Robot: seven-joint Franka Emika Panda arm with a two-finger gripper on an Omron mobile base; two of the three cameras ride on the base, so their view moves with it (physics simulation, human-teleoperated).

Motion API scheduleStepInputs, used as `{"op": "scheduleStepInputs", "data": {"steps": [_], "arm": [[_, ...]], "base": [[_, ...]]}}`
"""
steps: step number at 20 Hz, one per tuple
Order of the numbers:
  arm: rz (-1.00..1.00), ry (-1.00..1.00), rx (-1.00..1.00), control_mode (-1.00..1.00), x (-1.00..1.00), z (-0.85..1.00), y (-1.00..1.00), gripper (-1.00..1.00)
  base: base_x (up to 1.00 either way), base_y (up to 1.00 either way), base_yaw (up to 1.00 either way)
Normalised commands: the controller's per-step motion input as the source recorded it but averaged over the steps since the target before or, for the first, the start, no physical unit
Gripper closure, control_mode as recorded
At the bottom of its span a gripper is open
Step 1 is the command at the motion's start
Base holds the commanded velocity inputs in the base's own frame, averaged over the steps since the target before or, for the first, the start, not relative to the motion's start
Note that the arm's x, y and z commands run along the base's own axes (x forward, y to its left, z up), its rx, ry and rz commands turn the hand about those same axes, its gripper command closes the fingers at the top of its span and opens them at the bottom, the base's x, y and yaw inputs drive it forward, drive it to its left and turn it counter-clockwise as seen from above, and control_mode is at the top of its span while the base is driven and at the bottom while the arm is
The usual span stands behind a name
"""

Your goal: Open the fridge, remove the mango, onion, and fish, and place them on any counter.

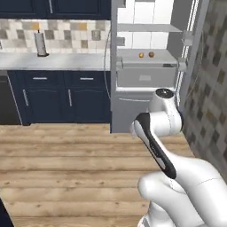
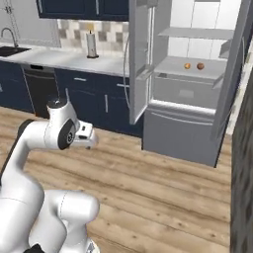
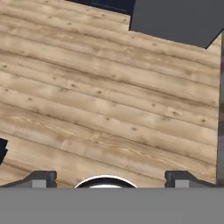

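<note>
fridge (image 2: 188,99) stands open at upper right of the right base view, two small round items, one orange (image 2: 187,65), one reddish (image 2: 200,65), on its middle shelf. the gripper (image 3: 112,177), finger tips (image 3: 41,177) spread wide and empty, looks down at wood floor (image 3: 87,109). the shelf lies up and ahead, so the hand must lift and reach forward.

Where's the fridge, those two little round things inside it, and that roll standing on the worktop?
fridge (image 2: 179,132), right base view, grey lower drawer front.
two round items (image 2: 193,65), right base view, between the pair on the shelf.
upright roll (image 1: 41,43), left base view, its middle.
</note>
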Motion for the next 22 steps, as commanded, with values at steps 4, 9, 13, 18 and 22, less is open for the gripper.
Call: {"op": "scheduleStepInputs", "data": {"steps": [4,9,13,18,22], "arm": [[0.00,0.00,0.00,1.00,0.00,0.00,0.00,-1.00],[0.00,0.00,0.00,1.00,0.00,0.00,0.00,-1.00],[0.00,0.00,0.00,1.00,0.00,0.00,0.00,-1.00],[0.00,0.00,0.00,1.00,0.00,0.00,0.00,-1.00],[0.00,0.00,0.00,1.00,0.00,0.00,0.00,-1.00]], "base": [[0.93,0.15,-0.40],[1.00,0.06,-0.35],[1.00,0.00,-0.31],[1.00,0.00,-0.13],[1.00,-0.01,0.00]]}}
